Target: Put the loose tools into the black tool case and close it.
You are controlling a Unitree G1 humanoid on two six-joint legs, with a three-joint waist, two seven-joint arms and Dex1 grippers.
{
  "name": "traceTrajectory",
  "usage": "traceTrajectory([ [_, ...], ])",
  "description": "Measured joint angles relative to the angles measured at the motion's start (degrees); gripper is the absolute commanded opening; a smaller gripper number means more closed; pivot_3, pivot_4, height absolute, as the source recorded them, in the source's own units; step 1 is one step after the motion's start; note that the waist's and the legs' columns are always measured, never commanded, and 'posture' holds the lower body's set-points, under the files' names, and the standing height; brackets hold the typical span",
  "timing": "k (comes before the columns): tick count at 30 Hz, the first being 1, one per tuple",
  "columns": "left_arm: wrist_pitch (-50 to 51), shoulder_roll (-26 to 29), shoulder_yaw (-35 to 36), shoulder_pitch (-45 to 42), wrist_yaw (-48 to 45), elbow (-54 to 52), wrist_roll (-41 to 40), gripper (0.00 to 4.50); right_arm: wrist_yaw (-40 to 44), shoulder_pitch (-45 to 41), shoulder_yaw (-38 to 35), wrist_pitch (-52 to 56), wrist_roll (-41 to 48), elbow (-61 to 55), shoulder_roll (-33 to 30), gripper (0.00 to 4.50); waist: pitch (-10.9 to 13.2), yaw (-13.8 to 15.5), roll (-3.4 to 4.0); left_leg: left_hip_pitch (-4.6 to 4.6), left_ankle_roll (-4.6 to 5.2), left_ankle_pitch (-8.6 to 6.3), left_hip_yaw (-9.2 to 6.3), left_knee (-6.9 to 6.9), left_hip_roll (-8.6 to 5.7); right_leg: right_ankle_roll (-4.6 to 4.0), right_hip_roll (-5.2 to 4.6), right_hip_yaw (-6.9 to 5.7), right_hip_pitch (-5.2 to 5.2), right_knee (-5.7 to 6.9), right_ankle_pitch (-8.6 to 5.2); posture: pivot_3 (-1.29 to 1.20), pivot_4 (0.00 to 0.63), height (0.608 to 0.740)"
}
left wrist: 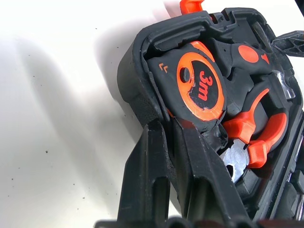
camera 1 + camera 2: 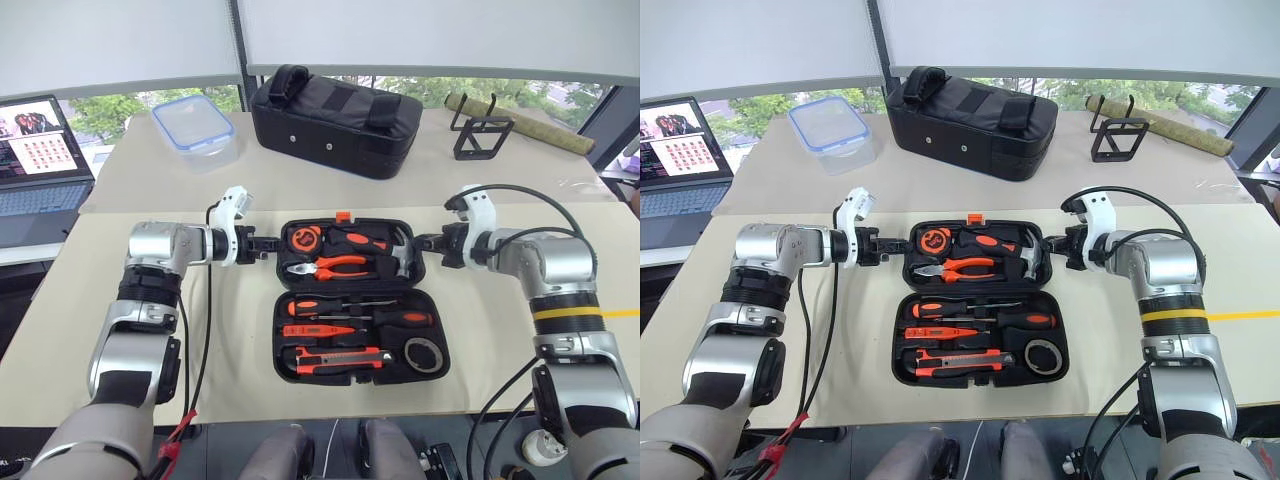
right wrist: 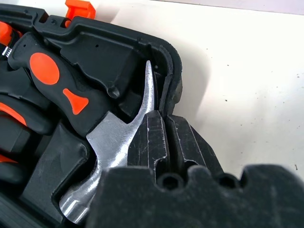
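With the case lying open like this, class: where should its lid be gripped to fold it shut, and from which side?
Grip the lid by its two short side rims, one from each side: the left gripper and right gripper are shut there. The rims stand proud and the hinge runs between them.

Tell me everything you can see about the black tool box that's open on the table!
The black tool case lies open and flat on the beige table cover, between the two arms. It looks like hard textured plastic with rounded corners and a small orange latch on its far edge. Its far half holds a tape measure, pliers and a hammer; its near half holds screwdrivers, a utility knife and a tape roll. The left gripper and right gripper are shut on the far half's side walls.
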Motion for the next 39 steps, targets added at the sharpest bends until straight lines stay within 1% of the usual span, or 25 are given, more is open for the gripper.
traceTrajectory([
  [4,-3.9,-1.3,1.1,0.6,0.5,-0.4,0.0,0.02,-0.3,-2.1,0.0,-2.4,-1.4,1.6,0.6,0.0,0.0,0.0,0.0,-0.15,0.0,0.0,0.01,0.15,-0.03,0.0,-0.01,-0.01,-0.13,-0.01,0.0,0.0,0.15,0.717],
  [10,-18.6,-4.2,3.7,-0.6,4.6,1.3,2.4,0.02,-2.2,-7.8,-1.1,-11.9,-5.1,6.4,2.2,0.0,0.0,-0.1,-0.01,-0.51,-0.04,0.03,0.02,0.32,-0.04,-0.01,-0.06,-0.01,-0.52,0.05,0.01,0.0,0.15,0.717],
  [11,-21.9,-4.6,4.2,-1.4,5.0,2.2,2.7,0.02,-2.8,-8.5,-1.6,-14.7,-5.8,7.1,2.5,0.0,0.0,-0.2,-0.01,-0.69,-0.04,0.03,0.03,0.4,-0.04,-0.01,-0.06,-0.02,-0.67,0.09,0.01,0.0,0.15,0.717],
  [14,-29.2,-5.0,4.1,-2.4,4.7,2.5,4.2,0.02,-3.2,-8.0,-1.8,-22.6,-8.3,7.0,2.7,0.0,0.0,-0.5,-0.01,-0.96,-0.03,0.03,-0.01,0.64,-0.07,-0.01,-0.09,-0.03,-0.97,0.56,0.01,0.0,0.15,0.717],
  [17,-32.6,-4.9,3.6,-1.0,3.5,0.7,4.6,0.02,-3.2,-4.9,-2.1,-26.9,-9.5,4.6,2.7,0.0,0.0,-0.6,0.0,-0.99,-0.03,0.03,-0.03,0.61,-0.08,-0.01,-0.08,-0.12,-1.0,0.56,0.01,0.0,0.15,0.717],
  [21,-36.9,-4.5,3.2,5.8,2.6,-7.3,4.8,0.02,-4.4,3.0,-3.5,-31.6,-9.7,-3.6,3.5,0.0,0.0,-0.7,0.02,-0.91,-0.03,0.02,-0.05,0.58,-0.06,-0.01,-0.05,-0.14,-0.97,0.61,0.01,0.0,0.15,0.717],
  [25,-40.5,-3.7,3.1,13.1,2.7,-16.2,5.3,0.02,-6.3,10.4,-4.2,-37.2,-11.2,-10.7,4.0,0.0,-0.1,-0.5,0.08,-0.68,-0.03,0.02,-0.04,0.57,-0.07,-0.01,0.06,-0.15,-0.71,0.55,0.01,0.0,0.15,0.717],
  [28,-41.0,-3.7,3.3,19.8,4.3,-24.6,4.7,0.02,-8.2,17.9,-4.9,-44.4,-13.0,-16.6,4.5,0.0,-0.3,-0.3,0.14,-0.06,-0.03,0.01,-0.02,0.27,-0.07,-0.01,0.06,-0.09,-0.23,0.5,0.0,0.0,0.15,0.717],
  [29,-40.0,-3.8,3.5,22.1,5.1,-27.7,4.1,0.0,-8.5,20.4,-5.2,-46.3,-13.1,-18.4,4.6,0.35,-0.3,-0.4,0.14,0.25,-0.03,0.0,0.0,0.1,-0.07,0.0,0.12,-0.04,0.02,0.45,0.0,0.0,0.15,0.717],
  [30,-38.4,-3.7,3.8,24.4,5.8,-31.2,3.2,0.37,-8.5,23.1,-5.7,-47.4,-12.9,-20.7,4.5,0.71,-0.3,-0.3,0.15,0.48,-0.03,-0.01,0.02,-0.08,-0.06,0.02,0.21,0.04,0.17,0.37,-0.02,0.0,0.15,0.717],
  [31,-36.0,-3.3,4.3,27.6,6.4,-36.2,1.8,0.74,-7.9,27.1,-6.8,-48.0,-11.8,-24.6,4.2,0.87,-0.3,-0.3,0.16,0.66,-0.03,-0.01,0.03,-0.27,-0.05,0.07,0.28,0.19,0.27,0.16,-0.07,0.0,0.15,0.717],
  [32,-34.4,-2.7,4.5,29.7,6.6,-38.8,1.0,0.91,-7.1,29.9,-7.3,-48.2,-11.1,-27.0,4.0,1.19,-0.3,-0.3,0.17,0.69,-0.03,-0.02,0.03,-0.31,-0.02,0.09,0.34,0.27,0.27,-0.04,-0.1,0.0,0.15,0.717],
  [34,-29.0,-1.0,4.8,35.5,7.0,-44.8,-1.3,1.65,-5.0,37.2,-8.6,-47.1,-8.1,-34.5,2.6,1.85,-0.3,-0.3,0.23,0.69,-0.03,-0.01,0.12,-0.41,0.02,0.06,0.45,0.38,0.16,-0.01,-0.12,0.0,0.15,0.717],
  [35,-25.2,0.6,5.4,38.9,7.0,-47.8,-3.5,2.19,-3.3,41.8,-9.8,-44.9,-5.9,-39.4,1.2,2.28,-0.3,-0.4,0.24,0.69,-0.06,-0.03,0.13,-0.41,0.05,0.02,0.5,0.4,0.11,0.02,-0.14,0.0,0.15,0.717],
  [36,-23.0,2.2,6.3,41.2,6.8,-49.9,-5.1,2.45,-2.1,45.0,-10.9,-43.6,-4.6,-42.7,-0.3,2.29,-0.3,-0.4,0.26,0.66,-0.09,-0.04,0.15,-0.41,0.09,-0.01,0.55,0.43,0.1,0.0,-0.16,0.0,0.15,0.717],
  [37,-19.1,5.3,8.4,43.9,5.6,-52.5,-8.2,2.84,0.0,49.4,-13.2,-40.3,-1.6,-46.1,-2.7,2.29,-0.2,-0.5,0.25,0.67,-0.11,-0.05,0.16,-0.4,0.12,-0.05,0.62,0.45,0.12,0.0,-0.18,0.0,0.15,0.717],
  [38,-14.9,10.4,12.1,47.0,3.1,-55.1,-12.1,3.32,3.1,54.2,-17.1,-36.0,3.4,-49.6,-5.9,2.29,-0.2,-0.5,0.28,0.67,-0.14,-0.07,0.19,-0.42,0.14,-0.09,0.69,0.49,0.11,-0.02,-0.21,0.0,0.15,0.717],
  [39,-12.1,14.7,15.5,49.0,0.9,-56.1,-14.6,3.61,5.7,57.4,-21.2,-33.0,7.2,-51.5,-8.4,2.29,-0.2,-0.4,0.31,0.82,-0.22,-0.12,0.19,-0.45,0.16,-0.11,0.71,0.49,0.22,-0.05,-0.22,0.0,0.15,0.717],
])
